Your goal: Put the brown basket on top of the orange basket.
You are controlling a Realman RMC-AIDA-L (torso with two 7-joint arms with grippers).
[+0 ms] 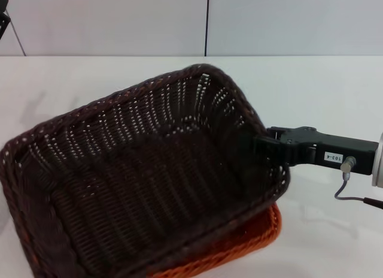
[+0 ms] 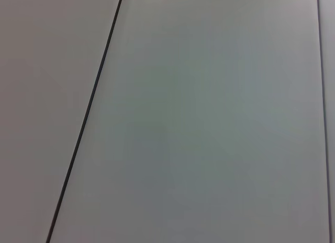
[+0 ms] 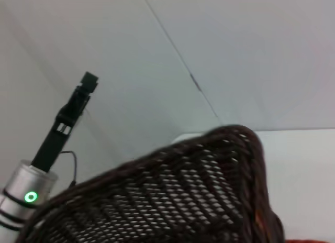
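The brown basket [image 1: 149, 170] fills most of the head view, tilted, with its far corner raised. It rests over the orange basket [image 1: 251, 245], of which only a strip and a corner show under its near right side. My right gripper [image 1: 263, 149] reaches in from the right and is shut on the brown basket's right rim. In the right wrist view the brown basket's braided rim [image 3: 183, 201] lies close below the camera. My left gripper [image 3: 88, 81] is held high and away from both baskets, and only a dark bit of it [image 1: 3, 17] shows at the head view's top left corner.
The baskets sit on a white table [image 1: 323, 92] that runs back to a pale wall with a dark vertical seam [image 1: 207, 23]. A thin cable [image 1: 353, 197] hangs beside my right wrist. The left wrist view shows only wall panels.
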